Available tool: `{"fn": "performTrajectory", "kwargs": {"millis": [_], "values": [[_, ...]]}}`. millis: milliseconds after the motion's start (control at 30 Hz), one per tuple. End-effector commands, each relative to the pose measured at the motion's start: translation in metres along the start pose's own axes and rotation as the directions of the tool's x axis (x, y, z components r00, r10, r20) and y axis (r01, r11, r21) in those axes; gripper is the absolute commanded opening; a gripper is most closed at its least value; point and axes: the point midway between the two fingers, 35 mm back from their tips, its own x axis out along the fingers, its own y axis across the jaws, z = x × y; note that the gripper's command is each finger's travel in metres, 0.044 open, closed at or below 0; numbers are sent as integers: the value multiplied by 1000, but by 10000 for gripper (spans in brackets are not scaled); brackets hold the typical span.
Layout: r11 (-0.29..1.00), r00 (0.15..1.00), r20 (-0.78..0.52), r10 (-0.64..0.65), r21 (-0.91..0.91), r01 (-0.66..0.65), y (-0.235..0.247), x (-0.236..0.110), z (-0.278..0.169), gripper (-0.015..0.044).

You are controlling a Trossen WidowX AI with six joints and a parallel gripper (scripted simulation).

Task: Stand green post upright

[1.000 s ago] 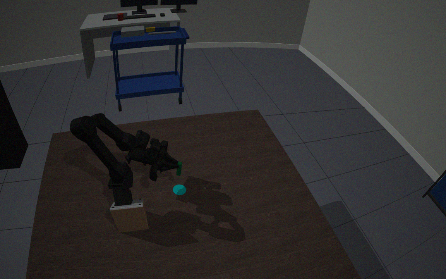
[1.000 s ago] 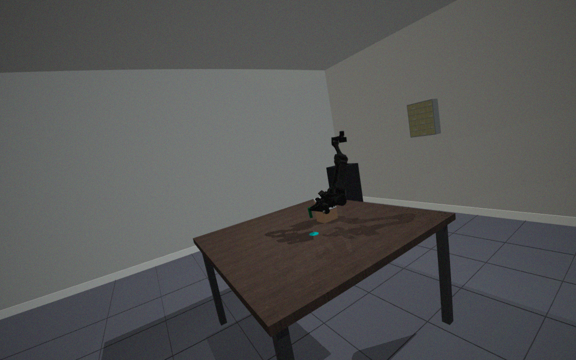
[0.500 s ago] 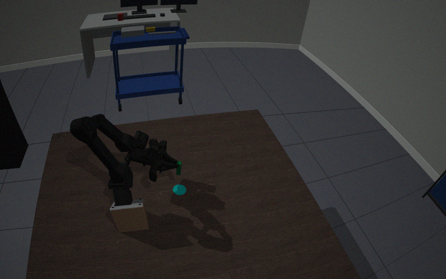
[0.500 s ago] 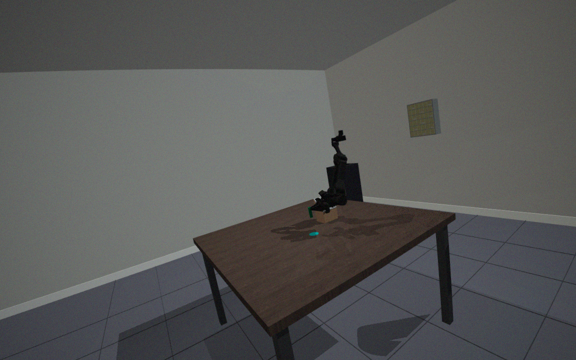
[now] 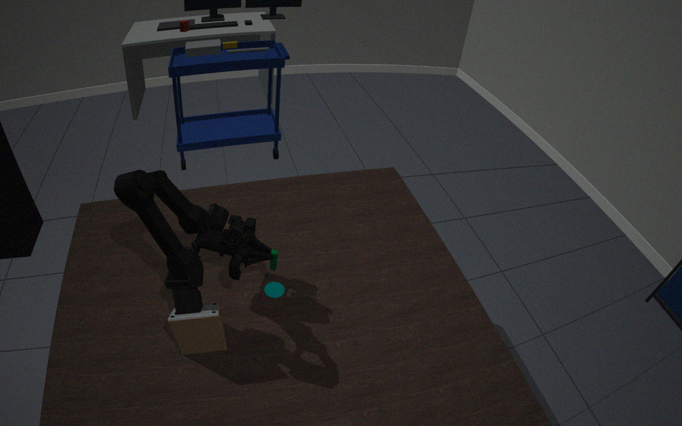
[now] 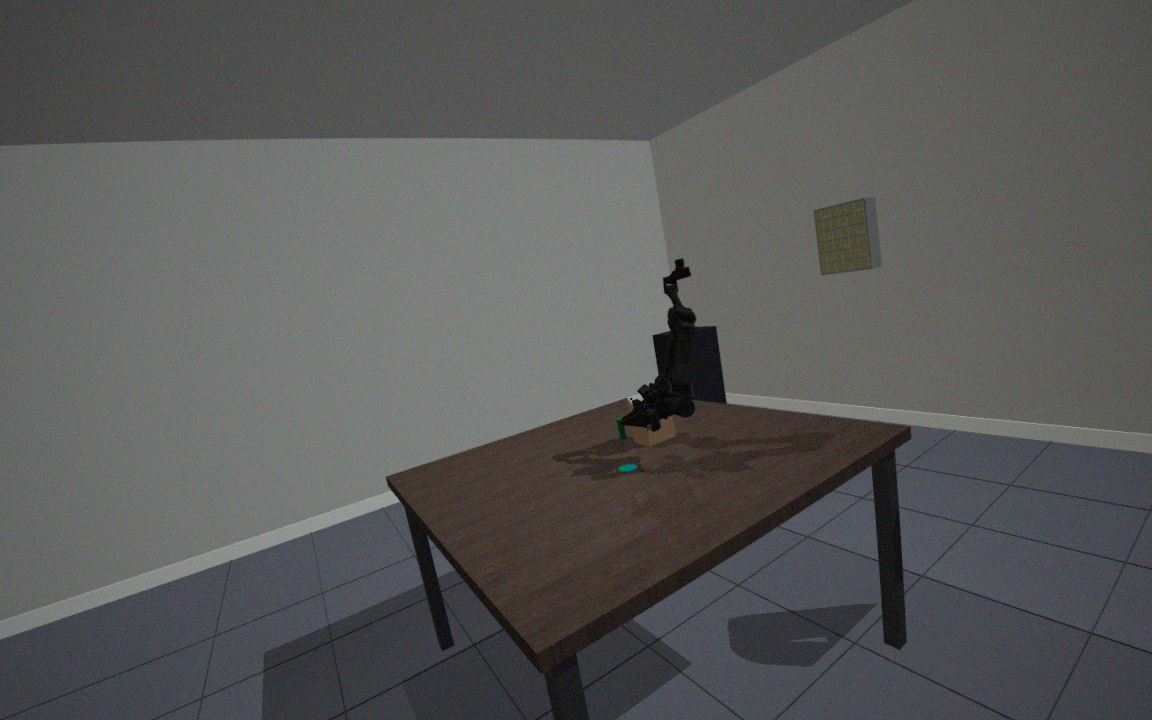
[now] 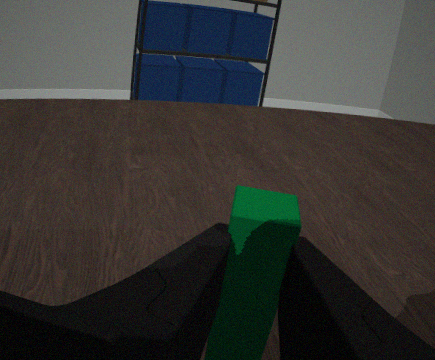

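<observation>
My gripper [image 5: 269, 258] [image 6: 623, 426] [image 7: 257, 246] is shut on the green post [image 5: 274, 259] [image 6: 620, 428] [image 7: 251, 300]. The post stands nearly upright between the fingers, held in the air above the brown table [image 5: 386, 296] [image 6: 562, 537] [image 7: 77, 160]. The cyan circle [image 5: 274, 289] [image 6: 627, 468] is a flat disc on the table, below the post and a little toward the front in the top view.
The arm's tan base block [image 5: 198, 332] [image 6: 654, 435] stands on the table left of the circle. A blue cart [image 5: 227, 100] and a white desk [image 5: 142, 36] stand far behind the table. A shelf rack with blue and brown boxes [image 7: 207, 27] stands beyond the table's far edge.
</observation>
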Motion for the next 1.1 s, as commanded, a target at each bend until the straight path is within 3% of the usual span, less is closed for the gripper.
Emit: {"fn": "performTrajectory", "kwargs": {"millis": [0, 1067], "values": [[1000, 1000, 2, 0, 5, 0, 3, 1, -6, 23], [1000, 1000, 6, 2, 7, -2, 0, 6, -69, 23]]}}
